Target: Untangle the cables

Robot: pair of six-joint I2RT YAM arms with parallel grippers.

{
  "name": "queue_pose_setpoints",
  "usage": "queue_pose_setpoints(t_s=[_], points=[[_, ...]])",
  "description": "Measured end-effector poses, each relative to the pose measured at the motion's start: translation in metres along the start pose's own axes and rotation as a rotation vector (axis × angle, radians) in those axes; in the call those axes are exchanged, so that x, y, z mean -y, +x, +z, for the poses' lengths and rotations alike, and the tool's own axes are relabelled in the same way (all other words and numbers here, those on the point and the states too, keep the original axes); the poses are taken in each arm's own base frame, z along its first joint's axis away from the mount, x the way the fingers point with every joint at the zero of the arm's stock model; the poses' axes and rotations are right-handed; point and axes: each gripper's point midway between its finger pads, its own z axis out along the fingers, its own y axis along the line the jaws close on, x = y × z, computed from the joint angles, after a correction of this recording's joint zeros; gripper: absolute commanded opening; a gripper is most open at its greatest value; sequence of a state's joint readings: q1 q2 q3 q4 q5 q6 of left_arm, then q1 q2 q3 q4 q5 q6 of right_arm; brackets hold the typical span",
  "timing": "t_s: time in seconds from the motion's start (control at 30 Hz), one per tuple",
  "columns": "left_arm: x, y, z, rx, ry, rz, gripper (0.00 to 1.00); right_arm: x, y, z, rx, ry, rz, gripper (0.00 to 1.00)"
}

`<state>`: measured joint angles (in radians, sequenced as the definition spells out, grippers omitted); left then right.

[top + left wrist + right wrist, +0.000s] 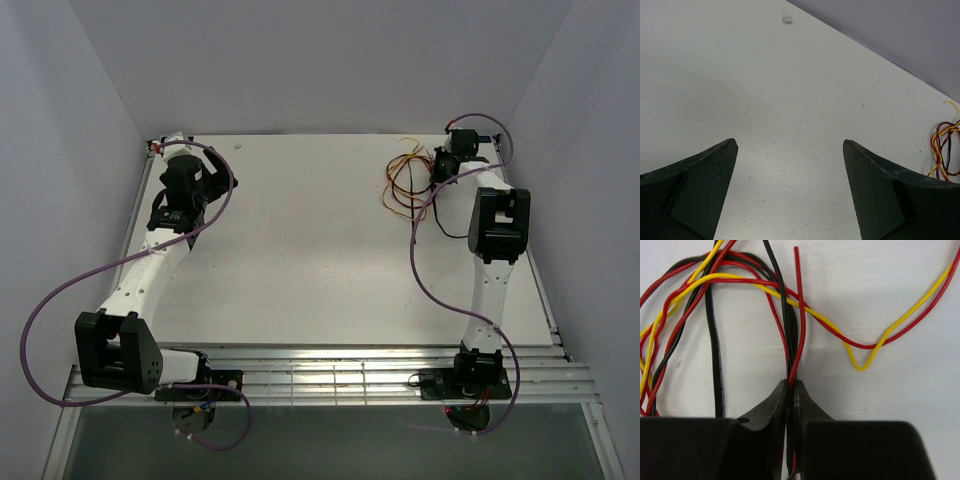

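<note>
Right gripper (792, 385) pinched on two cables (792, 340), red and black, bunched at the table's (300, 250) far-right corner; left gripper (790, 145) spread. Risk: pulling both together tightens knots

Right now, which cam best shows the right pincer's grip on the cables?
Right wrist: the right pincer is shut on a red and a black strand of the cables. Top external shows only a small tangle at the far right, grip unreadable. Left wrist catches a few loops at its right edge.
</note>
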<state>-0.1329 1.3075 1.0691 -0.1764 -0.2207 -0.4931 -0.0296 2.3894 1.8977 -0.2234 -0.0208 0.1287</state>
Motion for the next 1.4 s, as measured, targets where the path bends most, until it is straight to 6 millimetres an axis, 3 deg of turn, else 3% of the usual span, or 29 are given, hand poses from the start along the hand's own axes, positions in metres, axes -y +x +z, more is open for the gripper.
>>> queue_pose_setpoints(t_s=[0.13, 0.37, 0.47, 0.57, 0.73, 0.93, 1.03, 1.07, 1.13, 1.17, 1.27, 1.4], points=[[0.0, 0.0, 0.0, -0.001, 0.001, 0.0, 0.98, -0.053, 0.026, -0.018, -0.042, -0.142, -0.105, 0.08], [0.008, 0.001, -0.003, -0.013, 0.038, -0.023, 0.98, -0.19, 0.079, -0.078, -0.078, -0.457, -0.281, 0.08], [0.014, 0.003, -0.005, -0.026, 0.067, -0.041, 0.98, -0.23, 0.099, -0.104, -0.077, -0.557, -0.328, 0.08], [0.019, 0.012, -0.006, -0.061, 0.103, -0.055, 0.98, -0.255, 0.113, -0.125, -0.074, -0.634, -0.344, 0.08], [0.028, 0.039, -0.009, -0.16, 0.174, -0.079, 0.98, -0.278, 0.12, -0.149, -0.064, -0.721, -0.347, 0.08], [0.034, 0.088, -0.002, -0.317, 0.224, -0.076, 0.98, -0.284, 0.135, -0.156, -0.095, -0.741, -0.337, 0.09], [0.035, 0.112, 0.004, -0.384, 0.224, -0.06, 0.98, -0.28, 0.141, -0.155, -0.117, -0.724, -0.333, 0.34], [0.036, 0.12, 0.006, -0.405, 0.222, -0.054, 0.98, -0.278, 0.142, -0.153, -0.122, -0.711, -0.33, 0.51], [0.035, 0.138, 0.011, -0.454, 0.21, -0.038, 0.98, -0.274, 0.143, -0.151, -0.127, -0.689, -0.333, 0.61], [0.035, 0.147, 0.014, -0.479, 0.202, -0.027, 0.98, -0.271, 0.144, -0.15, -0.131, -0.674, -0.336, 0.72], [0.038, 0.165, 0.023, -0.526, 0.181, 0.029, 0.98, -0.262, 0.148, -0.146, -0.15, -0.62, -0.342, 0.93], [0.051, 0.181, 0.042, -0.56, 0.17, 0.136, 0.98, -0.252, 0.142, -0.152, -0.147, -0.563, -0.348, 0.9]])
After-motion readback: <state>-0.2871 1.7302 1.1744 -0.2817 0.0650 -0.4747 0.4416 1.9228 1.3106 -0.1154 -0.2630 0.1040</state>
